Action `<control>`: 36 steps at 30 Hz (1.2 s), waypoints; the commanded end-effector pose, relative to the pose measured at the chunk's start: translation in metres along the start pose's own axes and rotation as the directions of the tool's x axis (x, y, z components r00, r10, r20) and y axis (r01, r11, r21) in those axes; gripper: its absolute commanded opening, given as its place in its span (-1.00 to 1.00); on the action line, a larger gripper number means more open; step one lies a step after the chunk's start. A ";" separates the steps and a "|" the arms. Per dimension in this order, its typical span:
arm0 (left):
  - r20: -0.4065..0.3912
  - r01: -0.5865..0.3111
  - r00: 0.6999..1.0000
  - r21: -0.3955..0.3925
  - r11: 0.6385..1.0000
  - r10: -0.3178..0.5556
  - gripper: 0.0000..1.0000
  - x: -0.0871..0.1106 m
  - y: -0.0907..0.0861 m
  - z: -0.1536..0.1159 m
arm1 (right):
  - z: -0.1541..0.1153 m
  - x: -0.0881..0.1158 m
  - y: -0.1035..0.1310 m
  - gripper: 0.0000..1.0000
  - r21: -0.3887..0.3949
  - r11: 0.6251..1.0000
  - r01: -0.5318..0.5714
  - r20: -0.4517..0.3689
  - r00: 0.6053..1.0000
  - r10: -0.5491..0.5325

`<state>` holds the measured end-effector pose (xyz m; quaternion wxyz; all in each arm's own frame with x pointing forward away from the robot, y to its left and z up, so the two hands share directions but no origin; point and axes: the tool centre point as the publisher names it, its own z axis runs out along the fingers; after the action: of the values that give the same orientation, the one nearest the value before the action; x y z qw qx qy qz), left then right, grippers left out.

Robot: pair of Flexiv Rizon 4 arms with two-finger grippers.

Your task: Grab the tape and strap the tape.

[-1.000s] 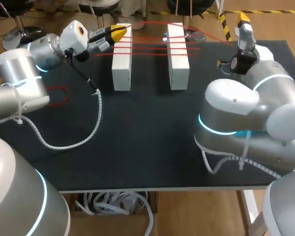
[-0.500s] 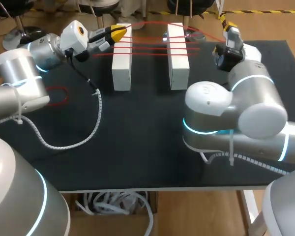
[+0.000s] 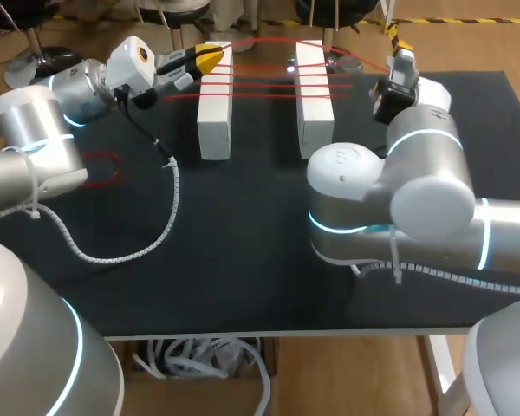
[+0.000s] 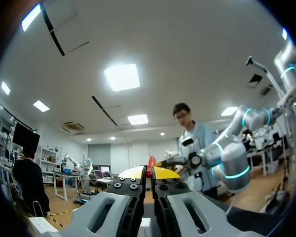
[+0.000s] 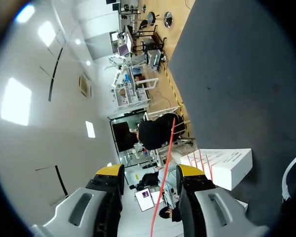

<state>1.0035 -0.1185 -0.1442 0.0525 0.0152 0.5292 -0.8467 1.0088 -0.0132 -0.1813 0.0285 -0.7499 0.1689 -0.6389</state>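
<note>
Thin red tape [image 3: 269,76] runs in several strands across two upright white blocks [image 3: 215,104] [image 3: 314,100] at the table's far side. My left gripper [image 3: 204,59] sits at the left block's far end, shut on the red tape [image 4: 151,162], which shows between its yellow tips [image 4: 149,173]. My right gripper [image 3: 402,59] hangs past the right block at the far edge. In the right wrist view its fingers [image 5: 110,171] stand apart, and one red strand [image 5: 164,177] runs between them toward the white block [image 5: 222,165] without touching both.
A small red tape loop [image 3: 104,169] lies on the black table [image 3: 243,243] at the left. The left arm's white spiral cable [image 3: 130,251] trails over the table. The right arm's bulky body [image 3: 399,199] covers the right half.
My right arm has swung left toward the blocks, carrying its gripper left along the far edge, and its fingers have narrowed around the red strand. The left arm has stayed put.
</note>
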 end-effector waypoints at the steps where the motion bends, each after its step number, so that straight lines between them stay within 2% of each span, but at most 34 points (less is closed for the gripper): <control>1: 0.001 -0.001 1.000 0.002 1.000 0.001 -1.00 0.000 0.001 0.000 | 0.002 0.001 -0.004 -0.12 -0.041 0.999 0.002 0.003 1.000 -0.002; 4: 0.001 -0.001 1.000 0.002 1.000 0.001 -1.00 0.000 0.001 0.000 | 0.002 0.001 -0.004 -0.25 -0.037 0.999 0.002 0.005 1.000 -0.002; 5: 0.001 -0.001 1.000 0.002 1.000 0.001 -1.00 0.000 0.001 0.000 | 0.002 0.001 -0.004 -0.36 -0.037 0.999 0.003 0.005 1.000 -0.003; 6: 0.001 -0.001 1.000 0.002 1.000 0.001 -1.00 0.000 0.001 0.000 | 0.002 0.001 -0.004 -0.55 -0.037 0.999 0.004 0.005 1.000 -0.003; 9: 0.001 -0.001 1.000 0.002 1.000 0.001 -1.00 0.000 0.001 0.000 | 0.001 0.002 -0.002 -0.79 -0.034 0.999 0.009 0.011 1.000 -0.009; 10: 0.001 -0.001 1.000 0.002 1.000 0.001 -1.00 0.000 0.001 0.000 | 0.001 0.002 -0.001 -0.98 -0.032 0.999 0.012 0.013 1.000 -0.012; 14: 0.001 -0.001 1.000 0.002 1.000 0.001 -1.00 0.000 0.001 0.000 | -0.001 0.002 0.000 -1.00 -0.028 0.999 0.036 0.025 0.999 -0.035; 18: 0.001 -0.001 1.000 0.002 1.000 0.001 -1.00 0.000 0.001 0.000 | -0.001 0.004 0.002 -1.00 -0.049 0.988 0.148 0.061 0.988 -0.145; 20: 0.001 -0.001 1.000 0.002 1.000 0.001 -1.00 0.000 0.001 0.000 | 0.000 0.004 0.002 -1.00 -0.030 0.962 0.272 0.079 0.960 -0.269; 21: 0.001 -0.001 1.000 0.002 1.000 0.001 -1.00 0.000 0.001 0.000 | 0.000 0.007 0.004 -1.00 -0.033 0.955 0.293 0.090 0.953 -0.289; 22: 0.001 -0.001 1.000 0.002 1.000 0.001 -1.00 0.000 0.001 0.000 | -0.001 0.007 0.005 -1.00 0.009 0.919 0.394 0.068 0.917 -0.394; 23: 0.001 -0.001 1.000 0.002 1.000 0.001 -1.00 0.000 0.001 0.000 | 0.003 0.006 0.006 -1.00 -0.009 0.930 0.366 0.084 0.928 -0.364; 24: 0.001 -0.001 1.000 0.002 1.000 0.001 -1.00 0.000 0.001 0.000 | 0.004 0.011 0.006 -1.00 0.014 0.916 0.400 0.011 0.916 -0.401; 25: 0.001 -0.001 1.000 0.002 1.000 0.001 -1.00 0.000 0.001 0.000 | 0.004 0.013 0.007 -1.00 0.036 0.882 0.470 -0.004 0.883 -0.470; 26: 0.001 -0.001 1.000 0.002 1.000 0.001 -1.00 0.000 0.001 0.000 | 0.003 0.014 0.009 -1.00 0.031 0.887 0.461 0.052 0.885 -0.462; 27: 0.001 -0.001 1.000 0.002 1.000 0.001 -1.00 0.000 0.001 0.000 | 0.004 0.018 0.009 -1.00 0.049 0.880 0.473 -0.035 0.881 -0.471; 28: 0.001 -0.001 1.000 0.002 1.000 0.001 -1.00 0.000 0.001 0.000 | 0.002 0.021 0.010 -1.00 0.073 0.870 0.488 -0.027 0.873 -0.487; 36: 0.001 -0.001 1.000 0.002 1.000 0.001 -1.00 0.000 0.001 0.000 | 0.002 0.021 0.010 -1.00 0.073 0.870 0.488 -0.027 0.873 -0.487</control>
<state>1.0035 -0.1186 -0.1442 0.0524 0.0153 0.5292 -0.8467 1.0121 -0.0220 -0.1658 -0.1211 -0.7617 -0.0361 -0.6355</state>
